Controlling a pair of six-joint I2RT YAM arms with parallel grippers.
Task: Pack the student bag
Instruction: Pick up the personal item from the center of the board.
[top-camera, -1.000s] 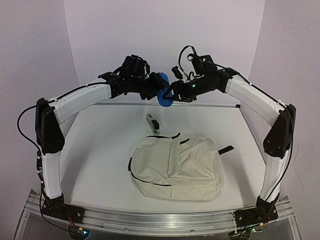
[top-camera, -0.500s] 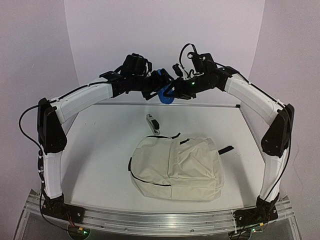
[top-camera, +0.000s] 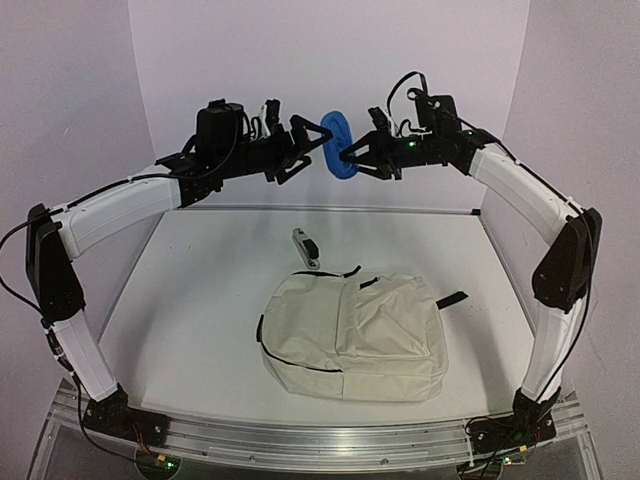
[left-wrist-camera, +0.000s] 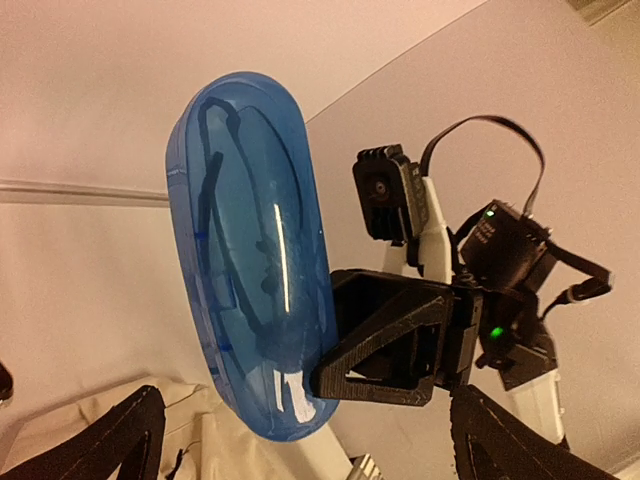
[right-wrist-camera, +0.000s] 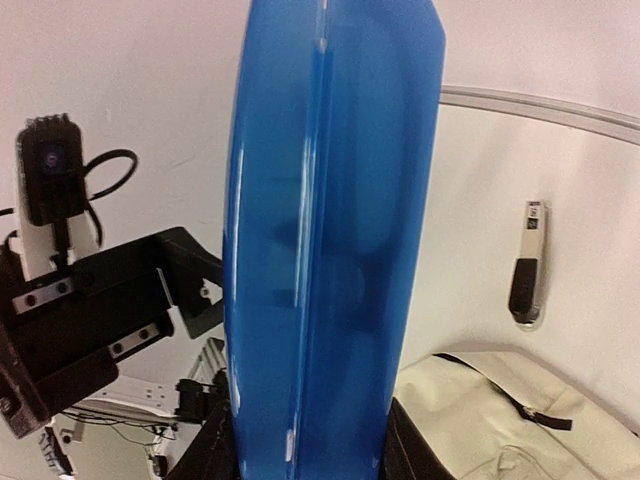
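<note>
The student bag (top-camera: 350, 335) lies flat on the white table, cream with black zipper lines; a corner of it shows in the right wrist view (right-wrist-camera: 500, 420). High above the table's far edge, my right gripper (top-camera: 352, 155) is shut on a translucent blue oval case (top-camera: 338, 145), held on edge. The case fills the right wrist view (right-wrist-camera: 330, 230), its lower end between my right gripper's (right-wrist-camera: 310, 450) jaws. My left gripper (top-camera: 312, 150) stands wide open just left of the case, not touching it. In the left wrist view the case (left-wrist-camera: 250, 250) hangs ahead of the left gripper (left-wrist-camera: 305, 400), with dark shapes inside it.
A small silver and black object (top-camera: 305, 247) lies on the table behind the bag, also seen in the right wrist view (right-wrist-camera: 527, 265). A metal rail (top-camera: 400, 209) runs along the table's far edge. Purple-white walls close in the back and sides.
My left gripper has opened, let go of the blue case and drawn back to the left. The right gripper has closed on the case and carried it slightly up and right.
</note>
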